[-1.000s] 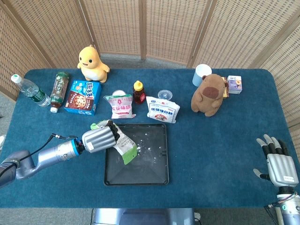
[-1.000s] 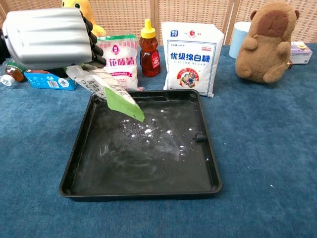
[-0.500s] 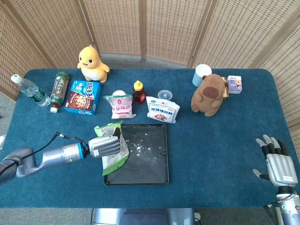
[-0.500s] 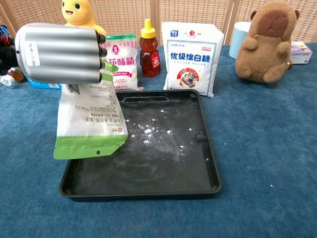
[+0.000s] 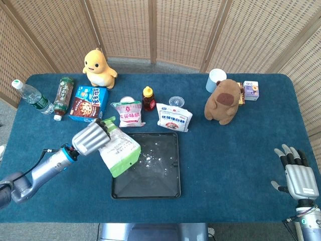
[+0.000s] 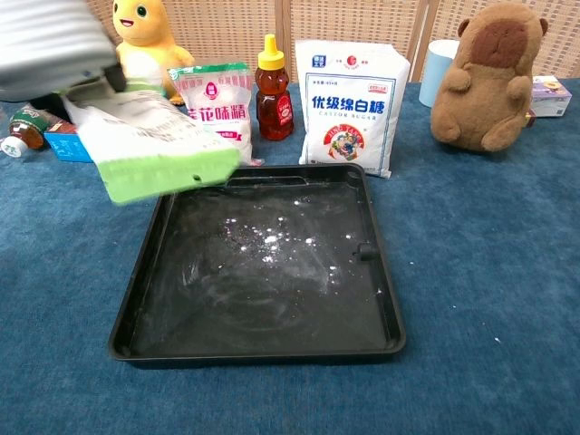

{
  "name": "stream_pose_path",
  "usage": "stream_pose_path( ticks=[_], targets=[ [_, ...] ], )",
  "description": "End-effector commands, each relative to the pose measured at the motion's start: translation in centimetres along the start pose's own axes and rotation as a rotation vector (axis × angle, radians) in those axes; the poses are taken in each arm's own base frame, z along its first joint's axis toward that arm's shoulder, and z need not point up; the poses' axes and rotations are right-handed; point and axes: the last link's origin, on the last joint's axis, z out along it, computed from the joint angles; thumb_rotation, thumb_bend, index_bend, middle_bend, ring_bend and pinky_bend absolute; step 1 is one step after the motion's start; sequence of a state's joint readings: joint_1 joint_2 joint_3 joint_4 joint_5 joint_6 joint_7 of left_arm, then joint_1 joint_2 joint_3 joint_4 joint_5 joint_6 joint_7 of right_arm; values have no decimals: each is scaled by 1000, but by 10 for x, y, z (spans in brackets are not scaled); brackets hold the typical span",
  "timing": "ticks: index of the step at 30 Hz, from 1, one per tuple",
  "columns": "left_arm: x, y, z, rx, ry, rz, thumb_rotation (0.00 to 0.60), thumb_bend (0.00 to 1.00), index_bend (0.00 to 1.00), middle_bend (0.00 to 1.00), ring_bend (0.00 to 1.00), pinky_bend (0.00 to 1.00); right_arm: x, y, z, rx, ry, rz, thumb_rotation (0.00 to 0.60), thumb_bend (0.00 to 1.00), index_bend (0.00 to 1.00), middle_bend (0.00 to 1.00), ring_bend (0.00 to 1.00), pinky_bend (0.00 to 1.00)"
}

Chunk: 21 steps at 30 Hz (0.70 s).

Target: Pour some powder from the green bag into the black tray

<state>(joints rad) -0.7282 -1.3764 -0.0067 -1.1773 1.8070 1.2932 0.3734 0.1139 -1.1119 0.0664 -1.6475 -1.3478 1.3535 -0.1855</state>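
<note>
My left hand (image 5: pixel 92 137) (image 6: pixel 50 50) grips the green bag (image 5: pixel 118 150) (image 6: pixel 149 143) by its top and holds it in the air over the left rim of the black tray (image 5: pixel 168 188) (image 6: pixel 272 340). The bag hangs tilted, its green bottom edge toward the tray; it looks blurred in the chest view. A thin scatter of white powder (image 5: pixel 149 157) (image 6: pixel 270 240) lies on the tray floor. My right hand (image 5: pixel 299 178) hovers open over the table's near right corner, far from the tray.
Behind the tray stand a pink-labelled bag (image 6: pixel 215 107), a honey bottle (image 6: pixel 275 88) and a white sugar bag (image 6: pixel 348 101). A brown plush (image 5: pixel 223 102), blue cup (image 5: pixel 216 79), yellow plush (image 5: pixel 98 67), blue box (image 5: pixel 89 104) and bottles (image 5: pixel 33 97) line the back.
My left hand has lifted and drawn back left, swinging the green bag from a spout-down tilt over the tray to hanging, then up above the tray's left rim. The right hand stayed still.
</note>
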Motion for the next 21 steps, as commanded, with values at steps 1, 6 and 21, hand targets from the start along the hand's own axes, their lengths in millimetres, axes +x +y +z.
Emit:
stream_pose_path(
  ticks=[1, 6, 21],
  targets=[
    [-11, -1, -18, 147, -28, -186, 600, 510, 943, 817, 741, 723, -1, -1, 0, 2, -1, -2, 600, 0, 139, 0, 0, 0],
    [-25, 0, -36, 300, -62, -396, 600, 510, 943, 819, 746, 725, -2, -3, 0, 6, -5, -8, 600, 0, 139, 0, 0, 0],
    [-73, 38, -55, 460, -281, -961, 600, 234, 244, 159, 185, 288, -5, -4, 1, 6, -16, -14, 600, 0, 139, 0, 0, 0]
  ],
)
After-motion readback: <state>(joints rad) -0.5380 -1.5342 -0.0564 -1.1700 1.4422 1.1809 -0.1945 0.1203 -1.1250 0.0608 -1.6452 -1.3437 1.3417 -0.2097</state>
